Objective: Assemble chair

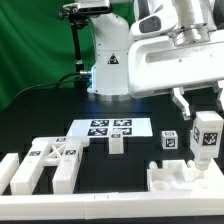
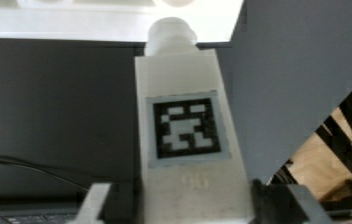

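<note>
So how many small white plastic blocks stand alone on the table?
2: a small white plastic block before the marker board; another block toward the exterior view's right. More may be hidden.

A long white post (image 2: 187, 90) fills the middle of the picture, running away from the camera to a rounded tip. A black-and-white square tag (image 2: 191, 127) sits on the side facing the camera. The gripper (image 2: 187, 198) clamps the post's near end, with a finger (image 2: 98, 203) against each flank. Behind it lies the black table (image 2: 48, 100), crossed by a thin dark cable (image 2: 22, 162), with a grey panel (image 2: 306, 50) off to one side.
</note>
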{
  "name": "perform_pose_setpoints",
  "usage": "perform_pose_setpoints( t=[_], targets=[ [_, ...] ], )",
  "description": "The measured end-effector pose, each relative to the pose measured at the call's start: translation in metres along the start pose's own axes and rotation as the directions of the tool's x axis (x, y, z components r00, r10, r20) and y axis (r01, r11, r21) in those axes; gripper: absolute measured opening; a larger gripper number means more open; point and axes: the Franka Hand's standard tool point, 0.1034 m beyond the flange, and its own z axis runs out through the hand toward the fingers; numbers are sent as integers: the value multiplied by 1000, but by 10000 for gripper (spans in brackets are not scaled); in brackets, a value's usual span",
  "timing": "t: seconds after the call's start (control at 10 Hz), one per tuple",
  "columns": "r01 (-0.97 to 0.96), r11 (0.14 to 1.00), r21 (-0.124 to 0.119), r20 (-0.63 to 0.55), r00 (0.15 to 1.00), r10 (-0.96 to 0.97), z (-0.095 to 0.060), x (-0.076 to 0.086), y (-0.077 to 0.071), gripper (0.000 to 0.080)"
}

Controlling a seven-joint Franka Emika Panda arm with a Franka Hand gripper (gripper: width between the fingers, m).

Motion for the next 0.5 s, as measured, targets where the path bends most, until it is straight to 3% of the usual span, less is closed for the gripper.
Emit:
perform_pose_setpoints(
  t=[0.3, 0.5],
  targets=[
    [30, 1000, -9, -7, 1000, -30, 10, -10, 7, 282],
    [36, 999, -2, 1, 999, -36, 16, -19, 1, 282]
  ],
)
